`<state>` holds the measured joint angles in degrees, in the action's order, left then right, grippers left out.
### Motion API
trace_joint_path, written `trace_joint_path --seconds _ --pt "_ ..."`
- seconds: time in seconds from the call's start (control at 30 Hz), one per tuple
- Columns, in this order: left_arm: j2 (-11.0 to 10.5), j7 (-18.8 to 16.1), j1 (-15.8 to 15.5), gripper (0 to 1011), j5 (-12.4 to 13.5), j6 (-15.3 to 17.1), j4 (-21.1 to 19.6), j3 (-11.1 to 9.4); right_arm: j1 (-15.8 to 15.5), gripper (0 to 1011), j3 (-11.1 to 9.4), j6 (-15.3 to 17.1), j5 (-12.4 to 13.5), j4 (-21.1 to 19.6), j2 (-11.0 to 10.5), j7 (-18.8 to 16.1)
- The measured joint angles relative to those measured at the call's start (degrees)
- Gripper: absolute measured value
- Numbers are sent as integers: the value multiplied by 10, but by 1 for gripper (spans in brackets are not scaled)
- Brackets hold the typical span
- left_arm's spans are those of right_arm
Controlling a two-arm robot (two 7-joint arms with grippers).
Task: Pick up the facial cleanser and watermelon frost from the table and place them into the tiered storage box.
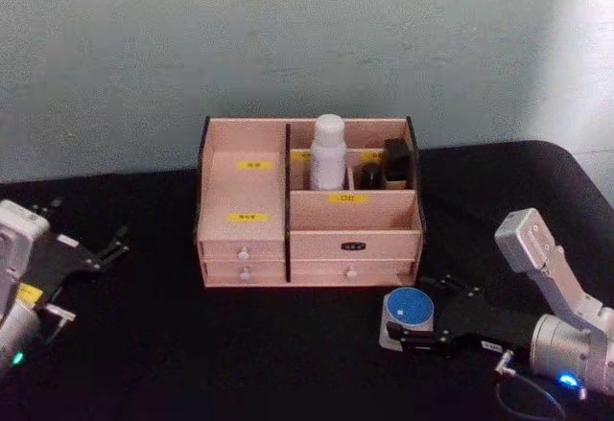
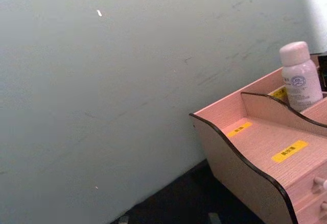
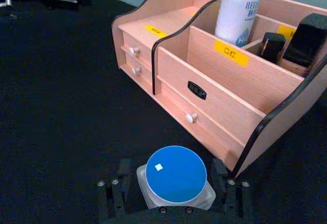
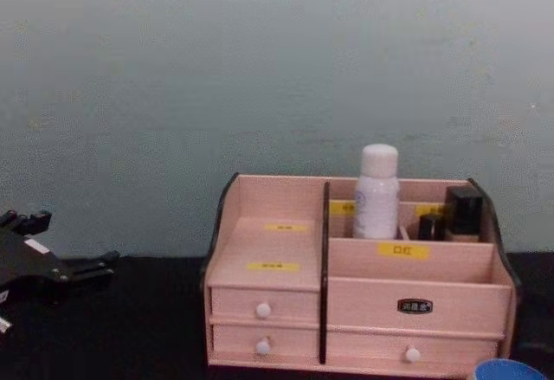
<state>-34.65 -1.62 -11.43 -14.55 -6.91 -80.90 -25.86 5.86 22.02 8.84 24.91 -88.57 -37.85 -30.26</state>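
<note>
Where the watermelon frost (image 3: 176, 175) stands before the tiered storage box (image 3: 219, 99), the right claw (image 3: 170, 170) brackets it, spread wide.

left of the tiered storage box (image 1: 355, 212), the left arm (image 1: 17, 239) has a white and grey casing with a yellow label (image 1: 29, 293) and a green light (image 1: 16, 357); the left gripper (image 1: 113, 245) is black. right of the box, the right arm (image 1: 556, 292) has pale silver-white segments, a blue light (image 1: 568, 380) and a thin looping cable (image 1: 528, 404); the black right gripper (image 3: 171, 170) shows small screws (image 3: 112, 183).
</note>
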Motion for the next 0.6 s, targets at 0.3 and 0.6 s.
trace_joint_path --seconds 0.3,0.6 --pt "0 0 0 1001 0 0 0 0 4 1002 1 2 0 7 2 -1" --pt "0 0 0 1001 0 0 0 0 9 1002 3 9 4 16 6 -2"
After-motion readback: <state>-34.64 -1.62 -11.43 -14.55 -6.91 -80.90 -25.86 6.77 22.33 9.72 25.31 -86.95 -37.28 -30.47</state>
